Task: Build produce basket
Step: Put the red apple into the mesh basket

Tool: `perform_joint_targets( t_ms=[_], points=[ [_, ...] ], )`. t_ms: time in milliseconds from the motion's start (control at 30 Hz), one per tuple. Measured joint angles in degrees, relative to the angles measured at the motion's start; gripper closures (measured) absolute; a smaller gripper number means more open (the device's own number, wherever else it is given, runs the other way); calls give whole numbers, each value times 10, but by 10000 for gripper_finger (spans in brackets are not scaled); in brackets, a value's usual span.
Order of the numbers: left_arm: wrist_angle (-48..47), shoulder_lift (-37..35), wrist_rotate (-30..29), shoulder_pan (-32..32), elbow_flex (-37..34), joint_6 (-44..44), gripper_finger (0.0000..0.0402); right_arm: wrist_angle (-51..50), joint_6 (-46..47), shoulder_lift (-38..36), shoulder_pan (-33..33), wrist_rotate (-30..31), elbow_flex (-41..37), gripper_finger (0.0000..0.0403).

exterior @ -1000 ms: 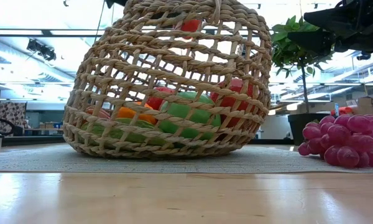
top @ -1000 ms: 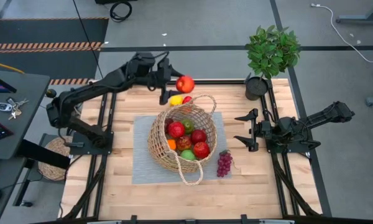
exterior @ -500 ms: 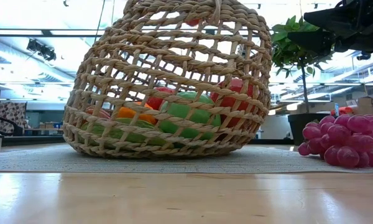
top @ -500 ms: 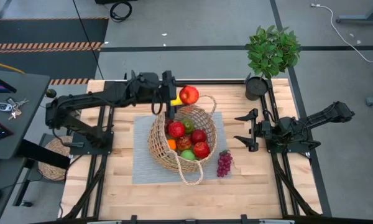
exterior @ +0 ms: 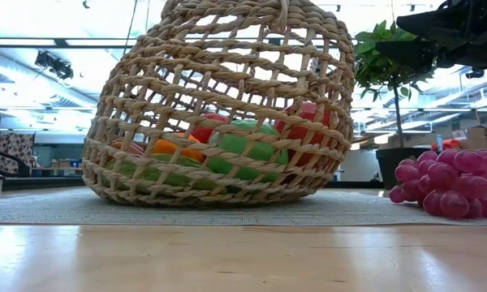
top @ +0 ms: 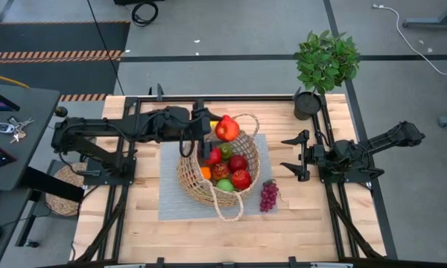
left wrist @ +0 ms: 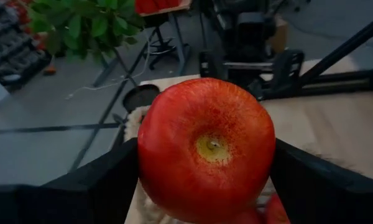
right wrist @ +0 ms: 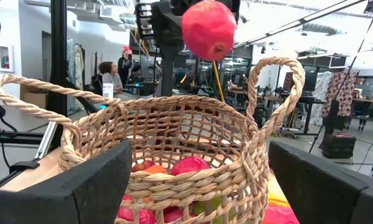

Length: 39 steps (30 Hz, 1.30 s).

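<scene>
One red apple (top: 226, 129) sits pinched in the left gripper (top: 217, 129), above the basket (top: 196, 187) rim; the right gripper (top: 292, 154) waits spread at the right side of the desk.

A light wooden desk (top: 134, 223) with a dark frame along its edges carries a grey rectangular mat (top: 171, 201) laid across its middle. At the far right corner of the desk stands a potted green plant (top: 326, 59) in a dark pot (top: 307, 104); in the low view its leaves (exterior: 381, 57) rise against the bright ceiling. On the floor to the left of the desk lies a flat round woven mat (top: 61, 190). Farther left, a dark side table (top: 15, 141) holds a bunch of keys (top: 13, 128). Striped hazard tape (top: 52, 55) runs across the grey floor beyond the desk, and a coiled black cable (top: 144, 11) lies near it. In the right wrist view, people (right wrist: 112, 71) show in the room behind.
</scene>
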Motion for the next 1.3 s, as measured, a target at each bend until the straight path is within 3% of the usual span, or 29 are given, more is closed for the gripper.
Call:
perform_joint_targets(
  t_ms=[400, 933, 1133, 1300],
  points=[
    [3, 0, -1, -22, 0, -210, 76, 0, 0, 0, 0, 0, 0, 23],
    [-17, 0, 0, -21, 0, -357, 76, 0, 0, 0, 0, 0, 0, 23],
    [-17, 0, 75, -21, 0, -371, 76, 0, 0, 0, 0, 0, 0, 23],
    [-18, 0, 171, -16, 0, -351, 76, 0, 0, 0, 0, 0, 0, 23]
  ],
)
